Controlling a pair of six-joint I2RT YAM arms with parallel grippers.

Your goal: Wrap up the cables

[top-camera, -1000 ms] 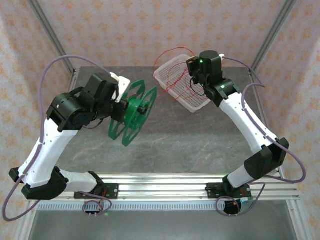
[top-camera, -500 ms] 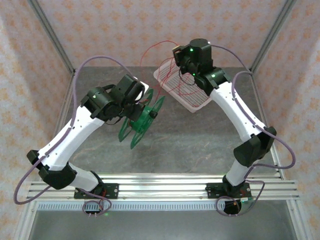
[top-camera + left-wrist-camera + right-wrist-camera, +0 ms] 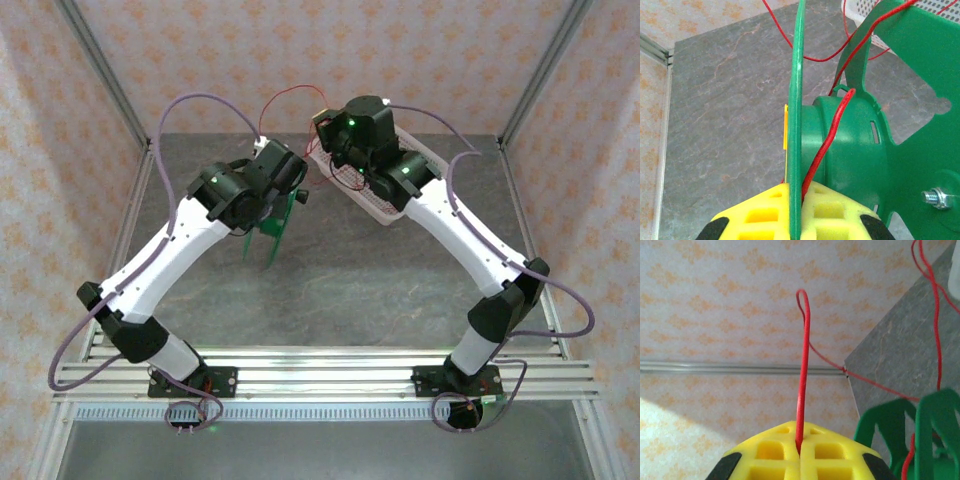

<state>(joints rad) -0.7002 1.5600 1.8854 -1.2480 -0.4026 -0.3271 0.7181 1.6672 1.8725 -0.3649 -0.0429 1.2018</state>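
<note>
The cables are one thin red wire (image 3: 288, 93) that arcs up between the two grippers and trails out of the white basket (image 3: 392, 200). My right gripper (image 3: 800, 442) is shut on this wire (image 3: 802, 365), which rises straight from the yellow pads; from above, the right gripper (image 3: 322, 132) hovers at the basket's left end. My left gripper (image 3: 795, 189) is shut on one flange of a green spool (image 3: 855, 140), held on edge above the table. The wire (image 3: 832, 130) runs over the spool's hub and beside the clamped flange. In the top view the left gripper (image 3: 284, 186) and spool (image 3: 272, 236) are just left of the right gripper.
Grey-purple arm cords (image 3: 205, 105) loop high over the back left and right (image 3: 455, 165). Patterned walls and metal frame posts (image 3: 95, 55) close the table in. The spool (image 3: 932, 435) hangs from the left gripper.
The left arm has carried the spool back and right toward the basket. The right gripper has moved left past the basket's end, pulling red wire out and up.
</note>
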